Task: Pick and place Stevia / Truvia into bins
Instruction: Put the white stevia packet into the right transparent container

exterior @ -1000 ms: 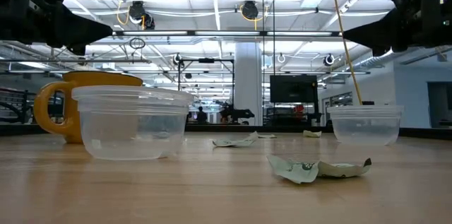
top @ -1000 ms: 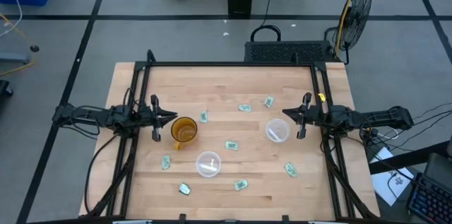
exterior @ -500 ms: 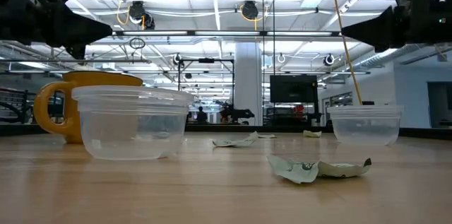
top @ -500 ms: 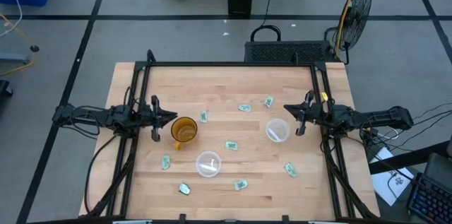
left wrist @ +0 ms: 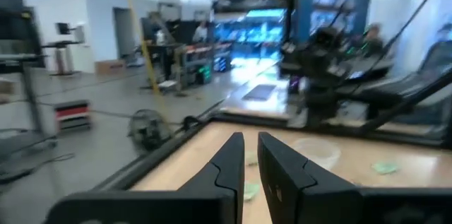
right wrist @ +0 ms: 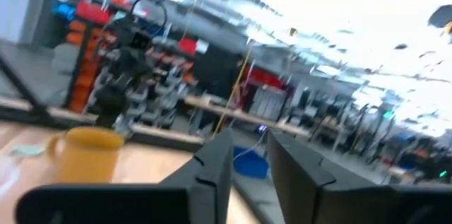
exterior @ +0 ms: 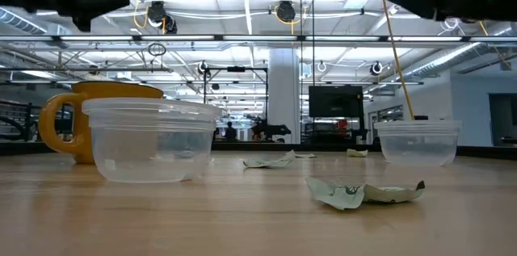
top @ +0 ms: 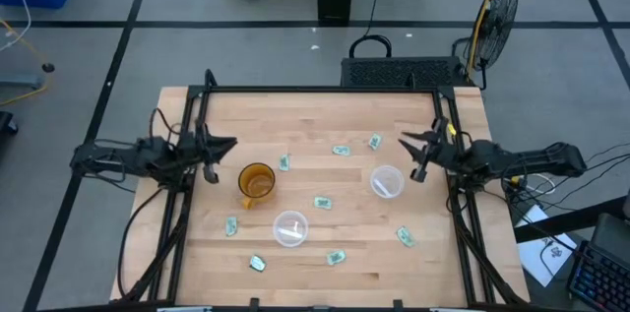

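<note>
The left gripper (top: 219,150) hangs above the left edge of the table (top: 315,253), its fingers (left wrist: 233,164) nearly together with only a narrow gap between them and nothing held. Just beside it toward the table's middle stands an amber mug (top: 257,181), and past that, nearer the front edge, one clear bin (top: 290,228). The right gripper (top: 417,155) hangs above the right edge, its fingers (right wrist: 215,164) a little way apart and also empty; the second clear bin (top: 386,181) stands just beside it, slightly toward the front. The Stevia / Truvia sachets lie flat and scattered on the wood between the two arms, none touching either gripper: one (top: 284,162) beside the mug, two (top: 341,151) (top: 375,141) toward the back near the right gripper, one (top: 322,202) between the two bins, one (top: 404,237) in front of the right-hand bin, and three (top: 231,225) (top: 257,264) (top: 336,256) near the front around the left-hand bin. In the low view both bins (exterior: 149,139) (exterior: 418,142) look empty, with a crumpled sachet (exterior: 363,192) lying on the table in the foreground.
</note>
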Motion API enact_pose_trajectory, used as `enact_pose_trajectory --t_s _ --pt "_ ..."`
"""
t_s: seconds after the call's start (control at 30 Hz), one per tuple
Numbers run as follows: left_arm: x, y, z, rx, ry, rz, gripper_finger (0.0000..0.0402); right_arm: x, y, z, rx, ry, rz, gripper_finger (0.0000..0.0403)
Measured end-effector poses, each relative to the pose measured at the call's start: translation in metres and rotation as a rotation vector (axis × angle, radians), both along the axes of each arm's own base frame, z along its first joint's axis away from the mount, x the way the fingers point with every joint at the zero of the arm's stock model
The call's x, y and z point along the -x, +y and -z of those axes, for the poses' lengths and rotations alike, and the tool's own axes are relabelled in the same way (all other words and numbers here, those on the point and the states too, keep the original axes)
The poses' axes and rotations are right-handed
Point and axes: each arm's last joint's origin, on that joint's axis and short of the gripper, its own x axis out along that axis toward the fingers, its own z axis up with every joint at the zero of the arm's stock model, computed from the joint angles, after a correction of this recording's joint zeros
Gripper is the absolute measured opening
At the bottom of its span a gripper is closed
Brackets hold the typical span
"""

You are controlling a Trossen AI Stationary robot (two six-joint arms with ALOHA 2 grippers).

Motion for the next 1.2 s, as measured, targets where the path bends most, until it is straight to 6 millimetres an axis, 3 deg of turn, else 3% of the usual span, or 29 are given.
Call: enact_pose_trajectory --t_s 0.1,0.27,0.5,0.67,0.83,1.2 --pt "-0.002 0.004 -0.02 -0.051 0.096 -0.09 0.0047 -0.006 -0.002 -0.011 -0.001 -0.003 0.023 0.011" --pt "-0.021 0.01 -0.048 -0.116 0.193 -0.182 0.0047 -0.03 -0.011 -0.014 -0.041 0.128 0.08 0.012" --pt "-0.057 0.022 -0.068 -0.136 0.315 -0.263 0.0069 -0.074 -0.037 -0.024 -0.106 0.33 0.182 0.0121" --pt "-0.076 0.029 -0.063 -0.174 0.418 -0.289 0.0134 -0.086 -0.053 0.009 -0.251 0.592 0.261 0.0121" --pt "-0.088 0.035 -0.051 -0.213 0.52 -0.302 0.0186 -0.091 -0.064 0.044 -0.383 0.737 0.269 0.0121" --pt "-0.104 0.043 -0.035 -0.131 0.575 -0.355 0.0204 -0.093 -0.082 0.086 -0.532 0.951 0.176 0.0121"
